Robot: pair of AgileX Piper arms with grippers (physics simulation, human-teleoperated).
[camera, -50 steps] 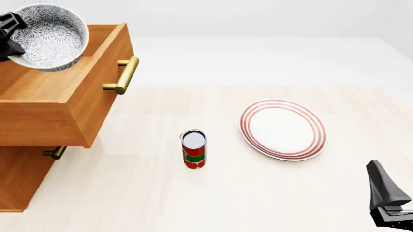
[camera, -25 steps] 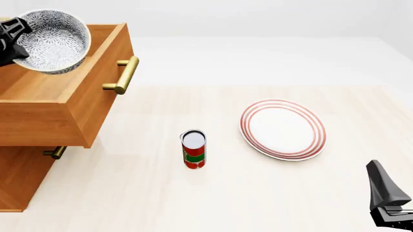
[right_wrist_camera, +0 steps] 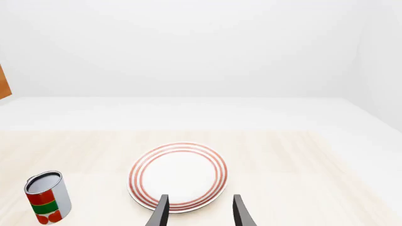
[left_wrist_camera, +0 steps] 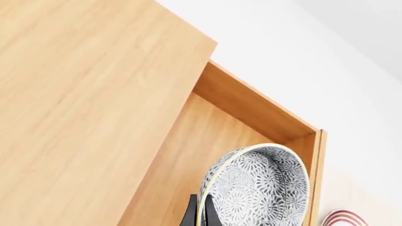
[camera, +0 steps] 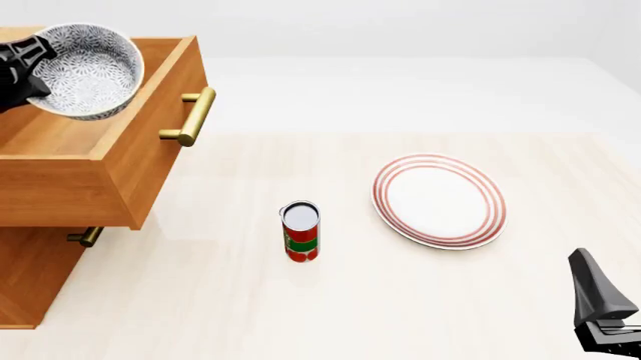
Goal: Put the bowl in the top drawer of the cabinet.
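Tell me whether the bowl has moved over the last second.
Yes. In the front view the bowl has sunk lower and shifted slightly right, toward the top drawer's brass handle.

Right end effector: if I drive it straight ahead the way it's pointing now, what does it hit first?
Probably the plate: it lies directly ahead of the open right end effector, between the fingers' line. The can sits well off to the side. Depth is uncertain.

Matte black left gripper (camera: 30,64), black right gripper (right_wrist_camera: 197,213), slim tapered jaws
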